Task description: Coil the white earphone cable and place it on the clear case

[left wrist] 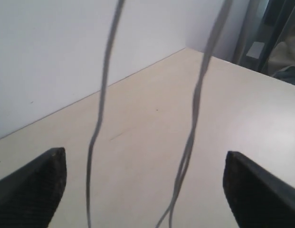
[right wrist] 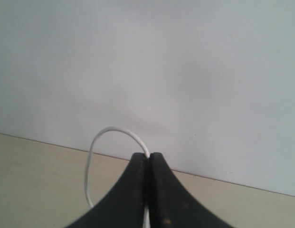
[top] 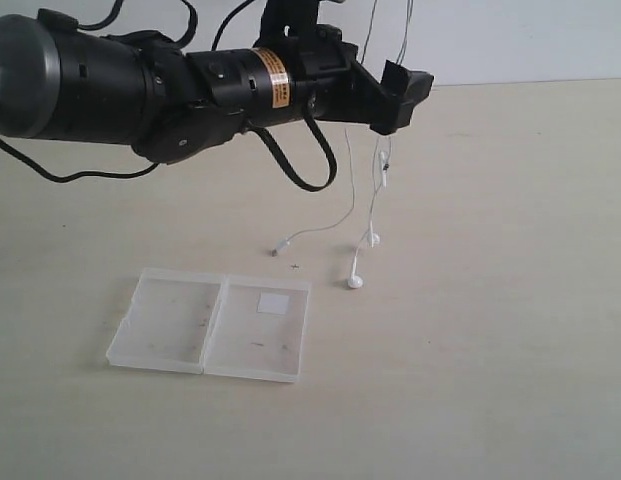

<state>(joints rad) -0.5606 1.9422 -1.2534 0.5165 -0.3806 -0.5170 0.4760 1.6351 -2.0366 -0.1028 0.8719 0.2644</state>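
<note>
Right wrist view: the very thin white earphone cable (right wrist: 111, 128) was seen clamped between the pressed-together jaws of the right gripper (right wrist: 148, 156), hung limp through the widely parted left gripper (left wrist: 143, 153) to the pale table (top: 490, 350) near the flat clear plastic case (top: 170, 320), and was judged light, floppy, best pinched across its strands.

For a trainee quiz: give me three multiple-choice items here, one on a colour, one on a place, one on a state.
1. The sticker on the clear case is: A white, B red, C blue.
2. The earbuds are: A in the case, B on the table, C hanging in the air.
3. The right hand is: A open, B shut and empty, C shut on the white earphone cable.
Key: A, a white square; B, both rest on the tabletop; C, it pinches a cable loop.
</note>
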